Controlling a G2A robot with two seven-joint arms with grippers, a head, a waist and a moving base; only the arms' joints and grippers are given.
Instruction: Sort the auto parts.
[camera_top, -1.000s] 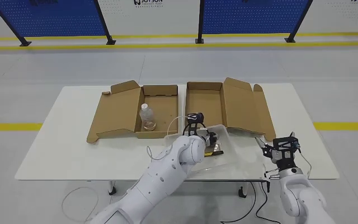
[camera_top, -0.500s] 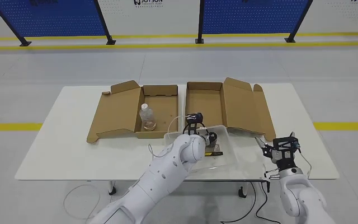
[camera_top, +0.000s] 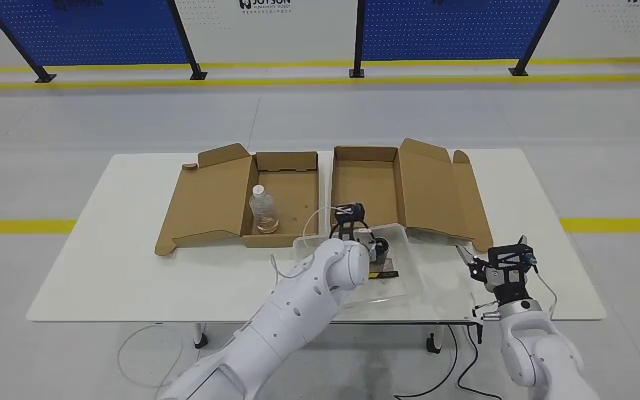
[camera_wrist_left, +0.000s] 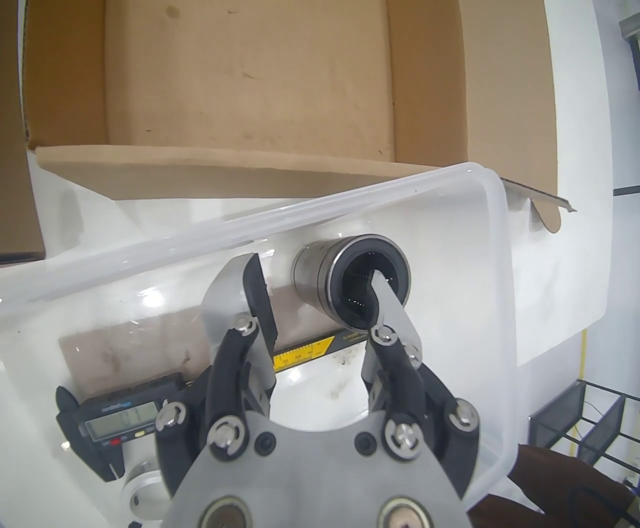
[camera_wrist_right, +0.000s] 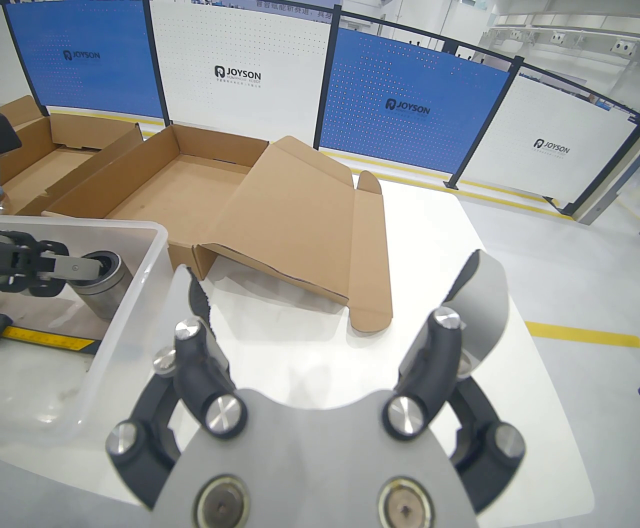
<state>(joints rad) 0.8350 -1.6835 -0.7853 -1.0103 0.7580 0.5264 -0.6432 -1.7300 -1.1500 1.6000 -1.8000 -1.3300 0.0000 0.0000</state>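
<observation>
Left arm has shifted a touch in the last second: forearm swung slightly and more of the bin's rim on that side shows. The left gripper (camera_top: 368, 243) stays inside the clear plastic bin (camera_top: 414, 270), and the right arm hasn't moved. Top view: bin sits at the front centre of the white table (camera_top: 130, 250), just in front of the right-hand cardboard box (camera_top: 365, 190). The left-hand cardboard box (camera_top: 290, 190) holds a clear bottle (camera_top: 263, 210). Right gripper (camera_top: 496, 255) hangs over the table's front right corner, near that box's folded-out flap. Left wrist view: jaws apart, nothing clamped. One fingertip sits inside the bore of the linear bearing (camera_wrist_left: 315, 280); the other finger (camera_wrist_left: 260, 295), with its black pad, stands just clear of the bearing's outer wall. Bearing is a short steel cylinder with a grooved shell, black end ring and ball tracks visible in the bore. Close beside it in the bin are a digital caliper (camera_wrist_left: 112, 415) with a yellow scale and a round aluminium part (camera_wrist_left: 142, 492). Right wrist view: right gripper spread wide, holding nothing, serrated pads, over bare tabletop. Bearing stands roughly on end near the bin's wall, long axis near vertical, open bore facing up at the left gripper.
</observation>
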